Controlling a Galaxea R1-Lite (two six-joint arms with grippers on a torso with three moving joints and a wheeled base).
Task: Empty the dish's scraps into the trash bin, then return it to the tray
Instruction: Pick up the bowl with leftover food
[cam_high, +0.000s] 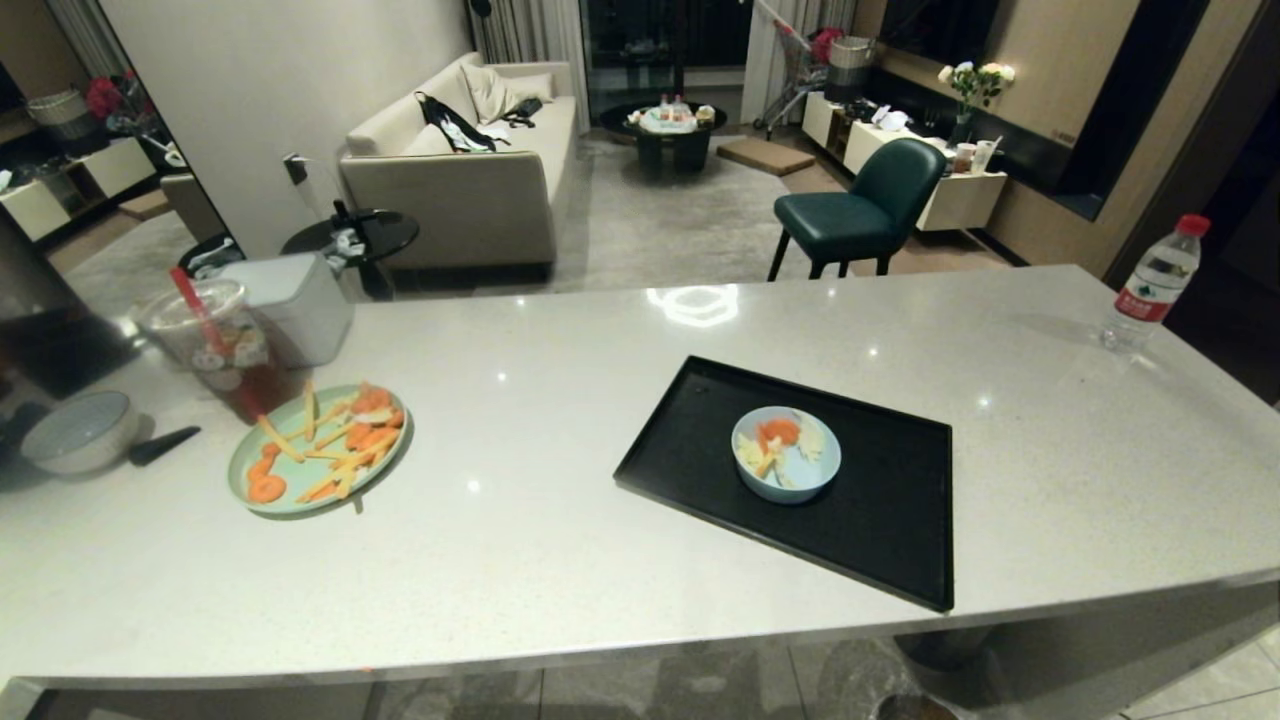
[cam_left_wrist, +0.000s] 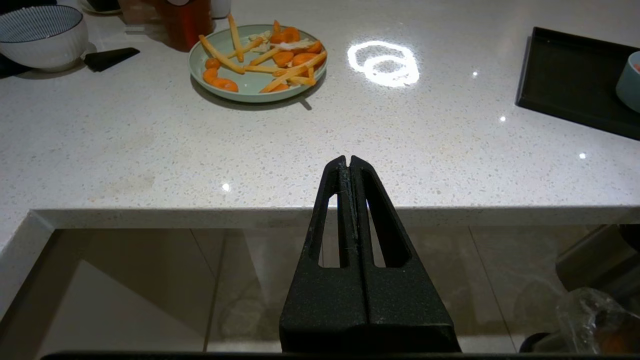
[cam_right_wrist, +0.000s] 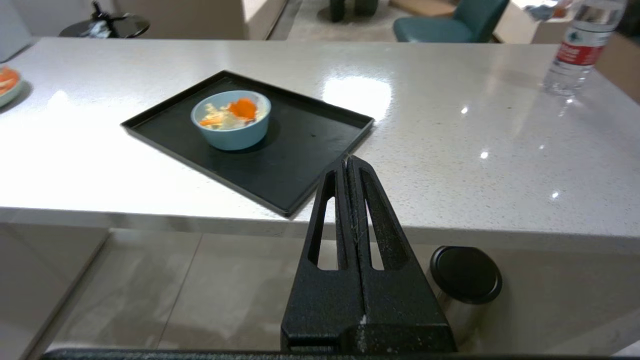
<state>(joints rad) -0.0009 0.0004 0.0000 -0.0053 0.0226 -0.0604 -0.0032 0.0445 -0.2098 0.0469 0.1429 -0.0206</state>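
Observation:
The light-blue dish (cam_high: 786, 452) stands on the black tray (cam_high: 880, 520), toward its left half, on the white counter. Orange and pale yellow scraps (cam_high: 776, 440) lie inside it. In the right wrist view the dish (cam_right_wrist: 231, 120) and tray (cam_right_wrist: 300, 145) lie ahead and to one side of my right gripper (cam_right_wrist: 347, 159), which is shut and empty, level with the counter's front edge. My left gripper (cam_left_wrist: 347, 159) is also shut and empty, in front of the counter edge. The trash bin's clear liner (cam_left_wrist: 587, 312) shows low beside the left gripper. Neither gripper appears in the head view.
A mint-green plate (cam_high: 318, 447) with carrot and yellow sticks sits to the left, beside a grey-white bowl (cam_high: 80, 430), a lidded drink cup (cam_high: 215, 345) and a white box (cam_high: 295, 305). A water bottle (cam_high: 1155, 280) stands far right. A black-lidded steel bin (cam_right_wrist: 466, 280) stands under the counter.

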